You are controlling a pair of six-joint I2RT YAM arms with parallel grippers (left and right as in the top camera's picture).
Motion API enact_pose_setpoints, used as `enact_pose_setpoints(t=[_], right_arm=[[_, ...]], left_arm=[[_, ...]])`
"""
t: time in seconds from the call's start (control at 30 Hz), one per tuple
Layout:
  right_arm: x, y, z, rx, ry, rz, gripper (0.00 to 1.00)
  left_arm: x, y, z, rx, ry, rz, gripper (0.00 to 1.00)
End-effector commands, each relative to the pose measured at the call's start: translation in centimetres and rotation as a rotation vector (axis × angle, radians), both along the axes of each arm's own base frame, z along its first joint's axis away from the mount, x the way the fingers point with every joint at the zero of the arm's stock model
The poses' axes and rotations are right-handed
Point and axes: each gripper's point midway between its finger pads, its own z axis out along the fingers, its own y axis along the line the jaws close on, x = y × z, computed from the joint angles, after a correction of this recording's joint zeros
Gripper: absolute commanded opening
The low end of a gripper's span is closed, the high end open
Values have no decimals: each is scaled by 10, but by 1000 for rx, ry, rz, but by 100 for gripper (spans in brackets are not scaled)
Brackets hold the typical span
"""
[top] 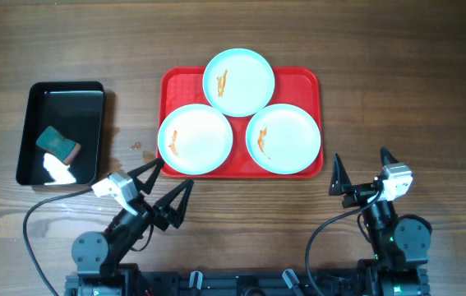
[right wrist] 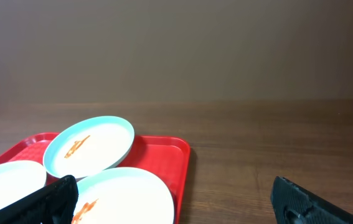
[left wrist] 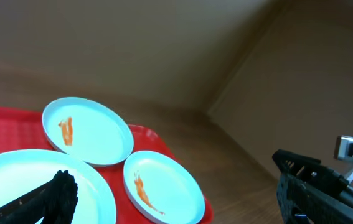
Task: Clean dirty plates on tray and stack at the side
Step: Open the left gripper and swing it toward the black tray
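Note:
The red tray (top: pixel 302 80) lies at the table's middle back. Three pale blue plates rest on it, each with an orange smear: a back plate (top: pixel 238 81), a left plate (top: pixel 196 140) and a right plate (top: pixel 283 138). My left gripper (top: pixel 168 182) is open and empty just in front of the tray's left corner. My right gripper (top: pixel 360 172) is open and empty to the right of the tray's front right corner. The left wrist view shows the tray (left wrist: pixel 5 121) and plates (left wrist: pixel 89 130). The right wrist view shows the tray (right wrist: pixel 160 155) and plates (right wrist: pixel 89 146).
A black rectangular tray (top: pixel 62 131) stands at the left and holds a teal sponge (top: pixel 57 144) and a white cloth (top: pixel 57 169). Small orange specks (top: pixel 136 147) lie on the wood between the two trays.

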Motion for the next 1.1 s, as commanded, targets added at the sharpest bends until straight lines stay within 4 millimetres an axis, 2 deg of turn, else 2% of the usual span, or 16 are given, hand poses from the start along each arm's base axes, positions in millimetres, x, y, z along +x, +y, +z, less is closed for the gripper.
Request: enact_pose_setpoints(t=[0.0, 0.13, 0.23, 0.37, 0.47, 0.57, 0.73, 0.8, 0.93, 1.07], right_arm=[[1, -4, -3, -15, -6, -22, 100], [1, -4, -3, -15, -6, -22, 100], [1, -4, -3, -14, -6, -22, 100], [1, -4, -3, -15, -6, -22, 100], [1, -4, -3, -14, -6, -22, 100], [1, -4, -3, -15, -6, -22, 100], [1, -4, -3, -15, -6, -22, 100], [1, -4, -3, -15, -6, -22, 100], [1, -4, -3, -15, -6, -22, 100], [1, -4, -3, -15, -6, -22, 100]], left_arm=[[0, 3, 14, -8, -25, 21, 100], [5, 9, 19, -2, 18, 65, 100], [12, 16, 17, 80, 59, 123, 100], [27, 44, 11, 130, 231, 291, 100], [32, 49, 14, 154, 343, 319, 100], [34, 42, 20, 164, 448, 269, 100], [23, -3, 40, 95, 496, -30, 100], [16, -15, 43, 45, 522, -117, 100], [4, -27, 48, -14, 559, -218, 100], [-1, -31, 48, -29, 579, -245, 100]])
